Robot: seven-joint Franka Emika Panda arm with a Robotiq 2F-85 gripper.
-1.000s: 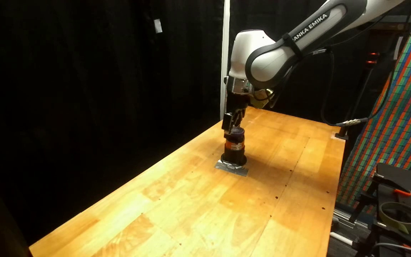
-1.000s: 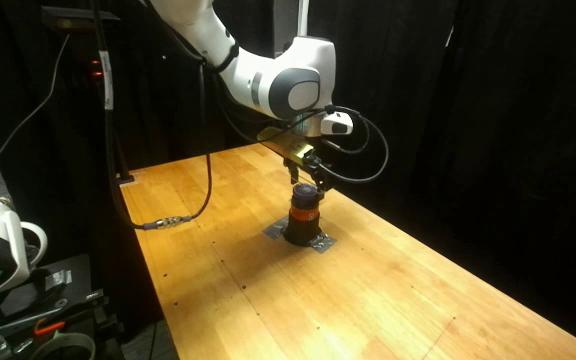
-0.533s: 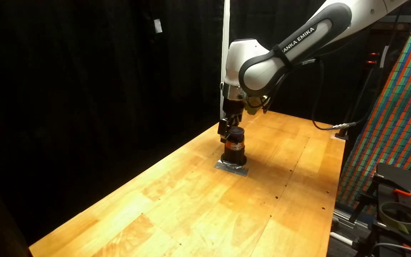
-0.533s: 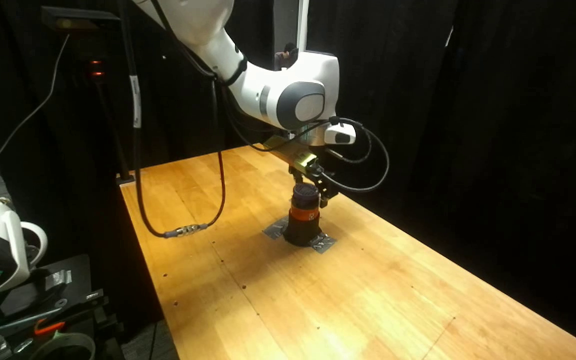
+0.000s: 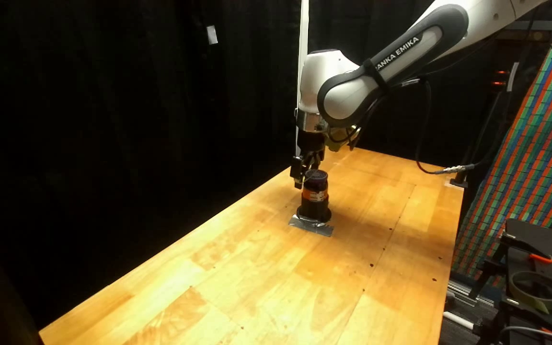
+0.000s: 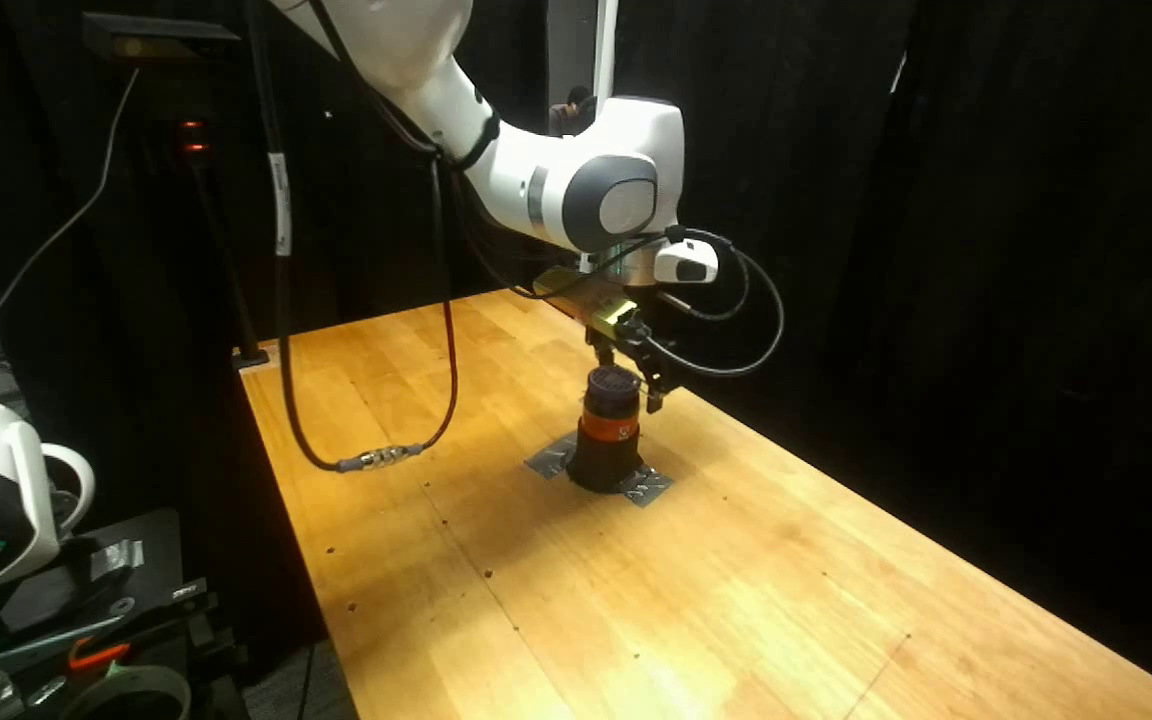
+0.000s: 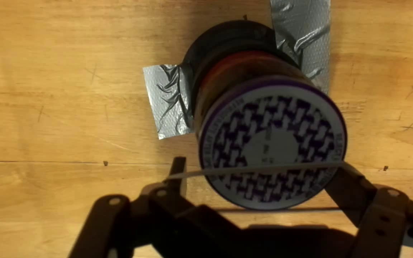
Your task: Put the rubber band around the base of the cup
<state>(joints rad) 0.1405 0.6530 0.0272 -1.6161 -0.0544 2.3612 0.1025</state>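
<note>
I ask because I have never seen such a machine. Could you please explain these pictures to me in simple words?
The machine is a robot arm ending in a gripper with two fingers. Two cameras outside the robot show the whole scene from different places; a wrist camera gives the close picture, looking down. On the wooden table stands a dark cup with an orange stripe and a purple-and-white top; silver tape lies at its foot. The gripper is open, with a thin rubber band stretched between its spread fingers. In the wrist view the band crosses in front of the cup's top; it is not yet around the base.
</note>
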